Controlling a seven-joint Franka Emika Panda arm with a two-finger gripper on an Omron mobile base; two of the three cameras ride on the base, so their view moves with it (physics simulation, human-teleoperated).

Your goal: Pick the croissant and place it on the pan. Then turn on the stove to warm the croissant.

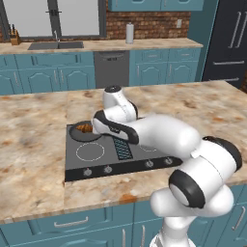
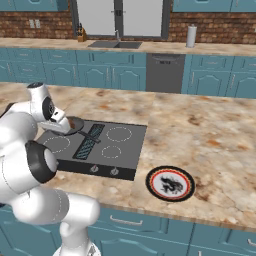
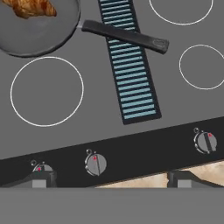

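Note:
The croissant (image 3: pixel 30 8) lies inside the dark grey pan (image 3: pixel 37 33) on the stove's (image 3: pixel 87 109) far left burner. The pan's long black handle (image 3: pixel 124 36) reaches across the ribbed grille strip (image 3: pixel 129 65). My gripper (image 3: pixel 111 181) hangs open above the stove's front edge with nothing between its fingertips (image 3: pixel 39 179), which straddle a grey knob (image 3: pixel 95 164). Another knob (image 3: pixel 204 142) sits further right. From the left base view, the pan (image 1: pixel 79 134) with the croissant (image 1: pixel 85 128) peeks out beside my hand. The right base view has the pan (image 2: pixel 76 123) just past my wrist.
A round red-rimmed plate (image 2: pixel 170 183) lies on the marble counter (image 2: pixel 210 135) right of the stove (image 2: pixel 122 150). My own arm (image 1: pixel 159 132) stretches over the stove's right half. A sink (image 1: pixel 55 46) and a paper towel roll (image 1: pixel 129 33) stand on the back counter.

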